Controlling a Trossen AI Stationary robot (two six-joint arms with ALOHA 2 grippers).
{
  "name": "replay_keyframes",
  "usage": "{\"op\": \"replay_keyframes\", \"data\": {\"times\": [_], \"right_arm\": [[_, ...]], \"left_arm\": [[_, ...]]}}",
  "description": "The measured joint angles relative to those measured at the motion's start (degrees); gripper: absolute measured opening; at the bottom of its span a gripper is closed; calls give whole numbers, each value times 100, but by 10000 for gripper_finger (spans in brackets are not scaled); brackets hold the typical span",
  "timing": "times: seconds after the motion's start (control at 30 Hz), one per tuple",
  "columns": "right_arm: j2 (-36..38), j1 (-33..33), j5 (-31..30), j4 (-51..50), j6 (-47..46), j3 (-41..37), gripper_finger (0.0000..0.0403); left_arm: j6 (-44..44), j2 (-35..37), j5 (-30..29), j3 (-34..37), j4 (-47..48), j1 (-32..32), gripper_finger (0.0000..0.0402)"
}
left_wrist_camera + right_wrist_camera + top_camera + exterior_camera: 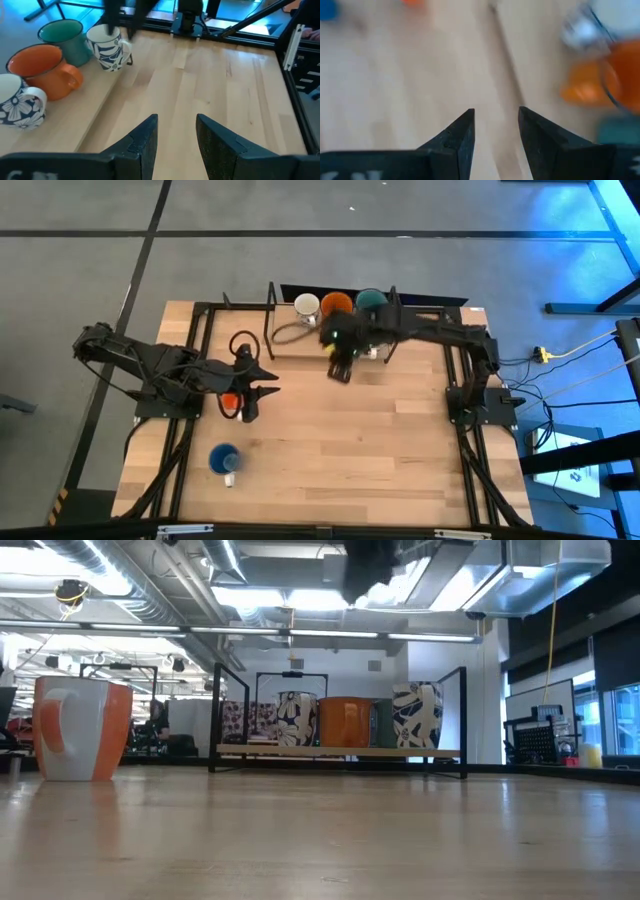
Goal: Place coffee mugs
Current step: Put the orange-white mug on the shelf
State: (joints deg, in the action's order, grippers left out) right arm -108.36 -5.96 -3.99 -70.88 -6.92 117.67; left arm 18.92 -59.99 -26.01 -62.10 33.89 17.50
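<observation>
Four coffee mugs stand on the rack's board (340, 751) at the table's far edge: a white flowered one (17, 102), an orange one (42, 70), a teal one (62, 32) and, in front of it, a white-and-blue one (107, 47). A small orange mug (231, 400) stands on the table under my left gripper (175, 117), which hovers open and empty above it. A blue mug (224, 458) stands near the front left. My right gripper (496, 110) hangs open and empty above the table, just in front of the rack.
The black wire rack (270, 310) runs along the far edge, with a loop of cable (288, 332) beside it. Bare wooden tabletop (380, 440) lies across the middle and right. Black frame rails (470, 450) run along both sides.
</observation>
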Motion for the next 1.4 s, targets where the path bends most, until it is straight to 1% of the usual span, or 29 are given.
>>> {"op": "replay_keyframes", "data": {"times": [0.1, 0.17, 0.27, 0.37, 0.43, 0.5, 0.6, 0.73, 0.87, 0.93, 1.07, 1.27, 1.4], "right_arm": [[0, 505, -2, 559, 180, -108, 138], [-1, 826, 0, 907, 279, -274, 138], [-2, 1211, 9, 1263, 238, -574, 138], [-2, 1493, -85, 1591, 27, -857, 138], [-2, 1650, -179, 1886, -123, -1110, 138], [-4, 1760, -281, 2103, -321, -1362, 138], [-4, 1856, -412, 2345, -652, -1666, 138], [-13, 1896, -459, 2423, -1031, -1927, 138], [-13, 1920, -459, 2414, -1108, -1957, 138], [-13, 1921, -460, 2427, -1108, -1958, 138], [-13, 1913, -459, 2431, -1105, -1958, 138], [-13, 1911, -459, 2429, -1086, -1958, 138], [-13, 1911, -459, 2420, -1085, -1958, 138]], "left_arm": [[40, 1, 114, 0, 143, -111, 135], [237, 2, 291, 1, 441, -196, 144], [739, 94, 793, 2, 1149, -325, 160], [1211, 153, 1229, 1, 2079, -377, 165], [1527, 205, 1262, 2, 2744, -329, 166], [1852, 214, 1101, 10, 3365, -275, 166], [2382, 259, 924, 232, 3824, -310, 166], [2587, 276, 1145, 745, 3876, -578, 166], [2581, 269, 1437, 1144, 3869, -1133, 166], [2527, 267, 1468, 1227, 3866, -1411, 166], [2209, 267, 1553, 1284, 3817, -1821, 166], [1547, 253, 2075, 1688, 3398, -2304, 166], [1318, 189, 2354, 1995, 3104, -2501, 166]]}}
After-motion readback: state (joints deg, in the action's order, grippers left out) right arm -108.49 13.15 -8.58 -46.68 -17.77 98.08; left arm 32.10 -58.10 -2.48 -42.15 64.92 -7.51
